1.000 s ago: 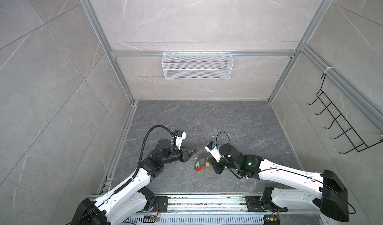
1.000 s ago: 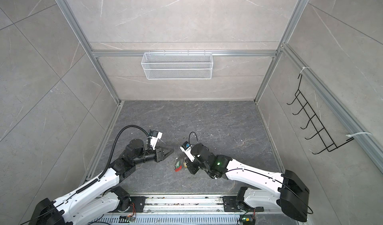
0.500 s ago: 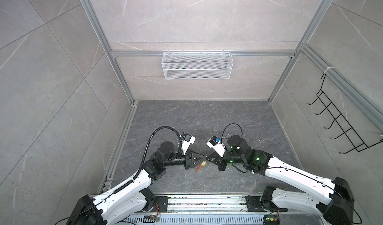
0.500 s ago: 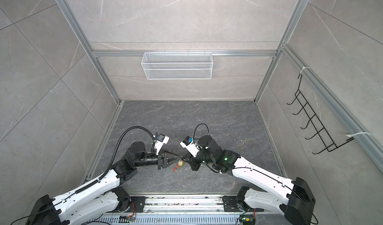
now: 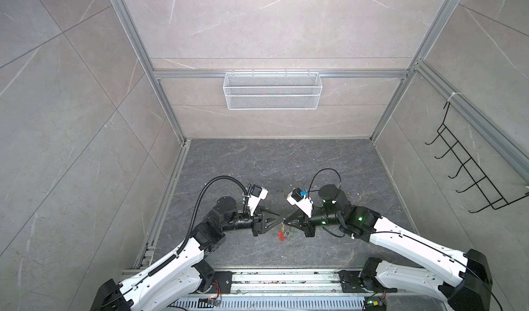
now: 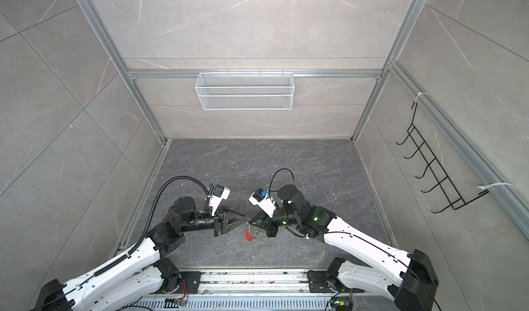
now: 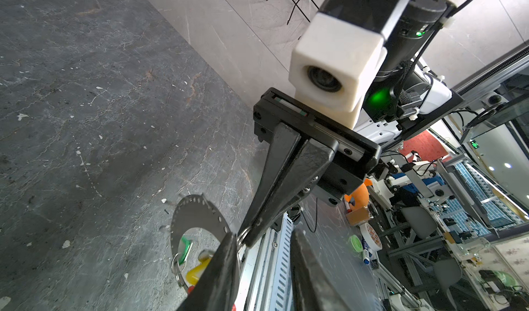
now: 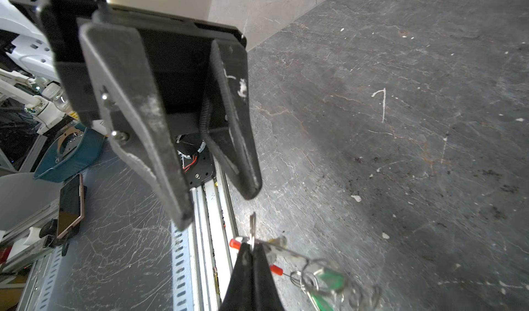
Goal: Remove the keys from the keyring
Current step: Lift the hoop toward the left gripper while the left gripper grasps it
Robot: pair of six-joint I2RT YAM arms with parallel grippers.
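Note:
Both grippers face each other tip to tip above the front of the dark floor. My right gripper (image 8: 252, 250) is shut on the keyring (image 8: 252, 229), pinching its thin metal wire next to the red sleeve (image 8: 235, 243). The bunch hangs below it. The red sleeve (image 5: 282, 236) and the keys (image 5: 289, 233) also show in both top views. The green tag (image 7: 186, 246) and the yellow tag (image 7: 197, 269) dangle beside a flat grey metal arc (image 7: 197, 209). My left gripper (image 7: 262, 233) is open and holds nothing. One of its fingers (image 7: 226, 263) is right beside the right gripper's tip.
A white wire basket (image 5: 272, 94) hangs on the back wall. On the right wall is a black hook rack (image 5: 472, 177). The aluminium rail (image 5: 286, 279) with both arm bases runs along the front edge. Walls close the floor (image 5: 272, 166) on three sides.
Both arms have risen and now point at each other. The right gripper still holds the keyring off the floor. The left gripper's jaws have opened.

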